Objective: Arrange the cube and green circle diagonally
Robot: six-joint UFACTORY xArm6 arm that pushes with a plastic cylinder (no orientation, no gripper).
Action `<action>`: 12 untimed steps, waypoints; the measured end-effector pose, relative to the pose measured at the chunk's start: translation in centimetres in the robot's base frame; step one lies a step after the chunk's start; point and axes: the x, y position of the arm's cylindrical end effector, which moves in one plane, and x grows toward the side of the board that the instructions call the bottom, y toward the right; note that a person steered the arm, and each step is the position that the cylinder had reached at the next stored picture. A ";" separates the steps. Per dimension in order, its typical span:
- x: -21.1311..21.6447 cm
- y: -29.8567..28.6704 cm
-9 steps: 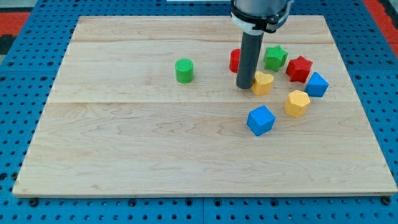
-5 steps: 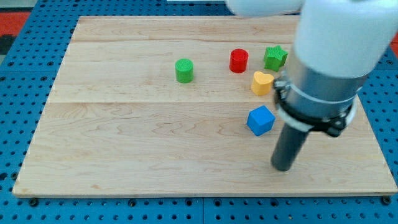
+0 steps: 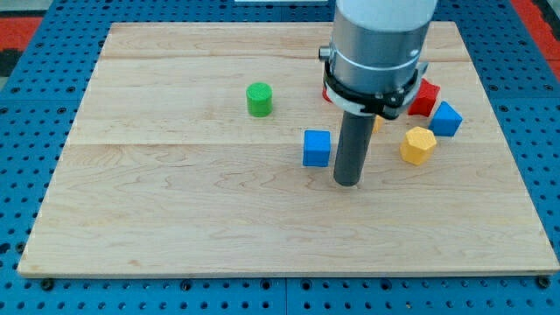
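Note:
The blue cube (image 3: 317, 148) sits near the board's middle, slightly right of centre. The green circle (image 3: 259, 99), a short cylinder, stands up and to the left of it, so the two lie on a diagonal with a gap between them. My tip (image 3: 347, 182) rests on the board just right of and below the cube, close to its right side; I cannot tell whether they touch.
On the view's right are a yellow hexagon block (image 3: 418, 145), a second blue block (image 3: 446, 119) and a red star block (image 3: 427, 96). The arm hides the other blocks behind it. The wooden board (image 3: 175, 227) lies on a blue pegboard.
The blue cube has slid left and slightly up, toward the green circle. My tip swung from the cube's lower right to its right side. The green circle has not moved.

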 end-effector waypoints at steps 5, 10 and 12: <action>-10.9 -17.5; -12.2 -9.6; 2.8 -16.1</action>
